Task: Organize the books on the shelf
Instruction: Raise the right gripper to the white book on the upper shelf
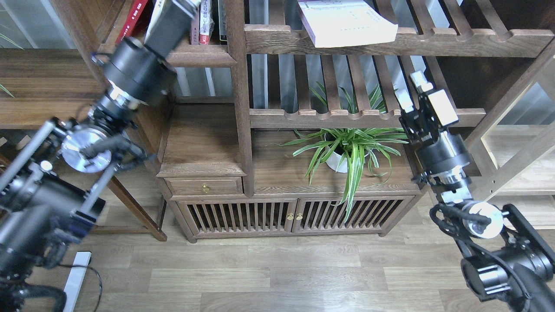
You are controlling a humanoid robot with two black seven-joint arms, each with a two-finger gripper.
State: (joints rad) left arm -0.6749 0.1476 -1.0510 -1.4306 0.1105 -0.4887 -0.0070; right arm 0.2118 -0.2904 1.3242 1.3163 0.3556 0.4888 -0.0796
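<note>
A large walnut-coloured bookcase [237, 108] fills the view, standing on a pale plank floor [277, 277]. Its upper left compartment has a solid dark-brown shelf [204, 55] with a moulded front lip; the upper right holds a slatted rack [399, 41] with a scalloped front rail. The left arm [130, 82] rises from the lower left edge into that left compartment, its left gripper [186, 6] cut off by the top edge, so whether the fingers are open or closed cannot be told. The right arm [451, 164] comes in from the lower right; the right gripper [414, 89] hangs in front of the lower slatted rail with its fingers apart and nothing between them. A thick white book [347, 21] lies flat on the slatted rack, one corner overhanging the front. Slim red and white books [204, 26] stand on the solid shelf beside the left arm. A potted spider plant [347, 149] sits on the lower ledge, above two slatted cabinet doors [295, 214] and right of a small drawer [204, 186].
</note>
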